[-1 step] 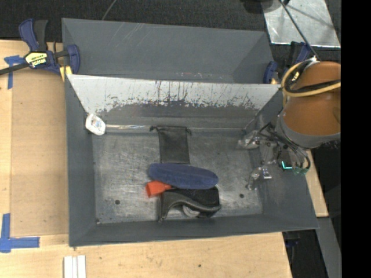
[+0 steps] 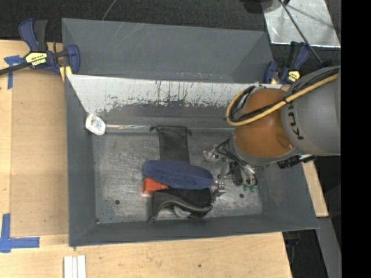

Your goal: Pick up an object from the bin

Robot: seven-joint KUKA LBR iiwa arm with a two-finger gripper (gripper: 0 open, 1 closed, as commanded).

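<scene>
Grey metal walls slope down to the floor of the bin (image 2: 116,172). The gripper (image 2: 227,179) sits low over that floor, under the arm's round orange cover (image 2: 261,126). I cannot tell if it is open or closed.

Right beside it, on the side away from the arm, lies a soft blue oval thing (image 2: 177,174). Its near end seems to touch the gripper's tip. A small orange-red thing (image 2: 152,185) peeks out from under the blue one's far end.

Also close to the gripper, nearer the bin's front wall, lies a black shoe-like thing (image 2: 182,200). A flat dark strip (image 2: 174,145) lies beyond the blue thing, toward the back wall. Far from the gripper, a small white thing (image 2: 95,124) rests up on the far side wall.
</scene>
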